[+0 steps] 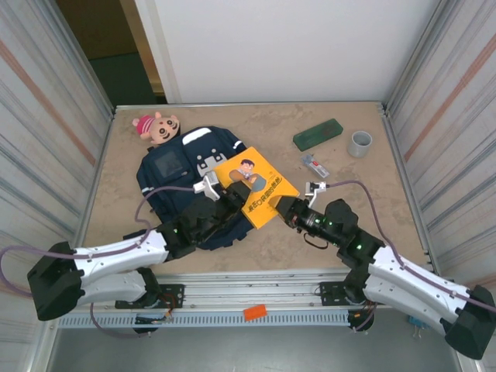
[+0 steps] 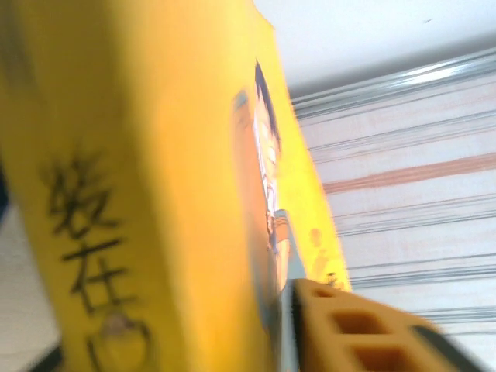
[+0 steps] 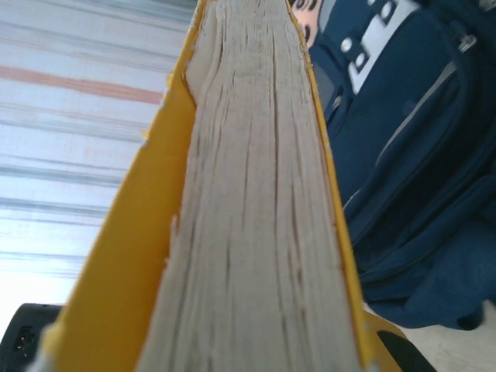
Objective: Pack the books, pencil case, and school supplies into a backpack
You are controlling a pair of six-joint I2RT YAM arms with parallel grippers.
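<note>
Book [image 1: 256, 190] apparently within right pincer [image 1: 281, 208]

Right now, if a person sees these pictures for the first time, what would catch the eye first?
The bright yellow book in the middle of the table stands out first, with the left gripper at one edge and the right gripper at the other; the right wrist view looks straight at its page edges. From above it overlaps a big navy backpack lying flat, and a pink plush doll sits near the far left corner.
</note>
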